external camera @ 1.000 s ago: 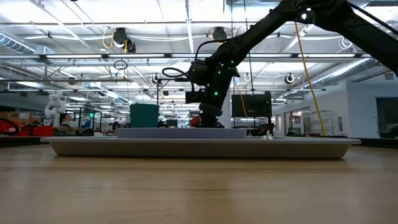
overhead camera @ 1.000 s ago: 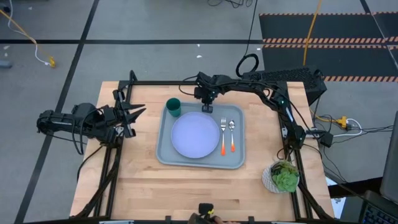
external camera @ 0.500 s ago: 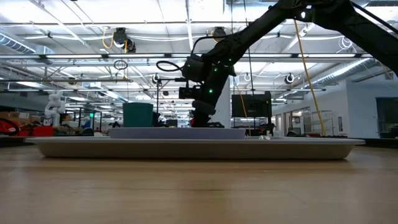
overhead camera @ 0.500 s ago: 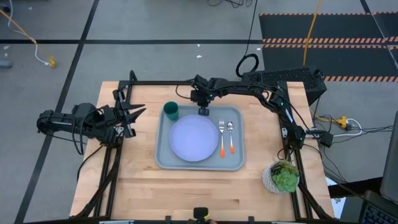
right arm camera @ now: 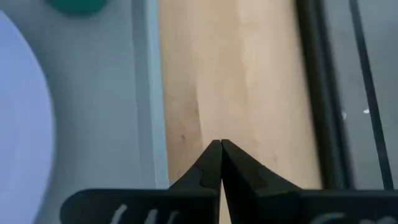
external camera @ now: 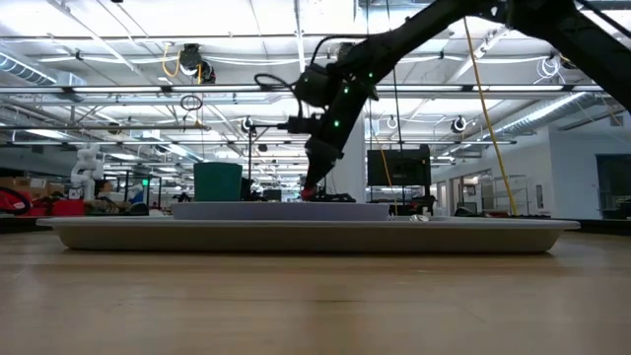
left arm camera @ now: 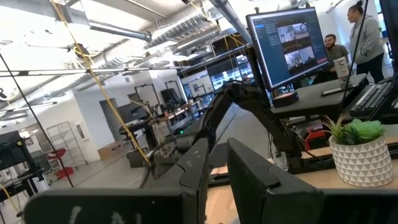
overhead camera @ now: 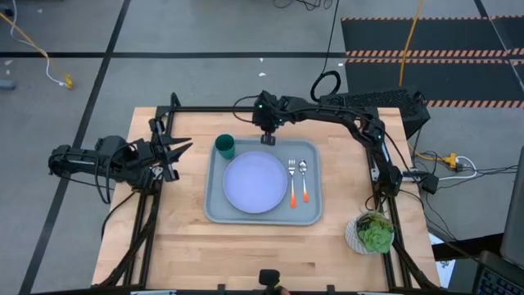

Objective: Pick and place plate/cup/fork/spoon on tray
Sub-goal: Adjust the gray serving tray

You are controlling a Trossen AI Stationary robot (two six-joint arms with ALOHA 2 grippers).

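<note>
The grey-blue tray (overhead camera: 214, 209) lies in the middle of the table. On it rest the pale plate (overhead camera: 256, 182), the dark green cup (overhead camera: 225, 147) upright in its far left corner, and the orange-handled fork (overhead camera: 291, 182) and spoon (overhead camera: 304, 180) side by side right of the plate. My right gripper (overhead camera: 268, 140) is shut and empty, pointing down just past the tray's far rim. In its wrist view its tips (right arm camera: 221, 144) hang over bare wood beside the rim (right arm camera: 149, 93). My left gripper (overhead camera: 182, 152) waits open at the table's left edge.
A white pot with a green plant (overhead camera: 372, 232) stands at the near right corner. Black frame rails (overhead camera: 213, 109) run along the table's far and side edges. Bare wood lies in front of the tray (overhead camera: 262, 254). People (left arm camera: 367, 31) stand at desks beyond the table.
My right gripper, low at the tray's far rim, has gone a little toward the table's left, and the tray with all its things has slid slightly left and turned square. The gripper has then risen and drawn back toward the far edge, staying shut.
</note>
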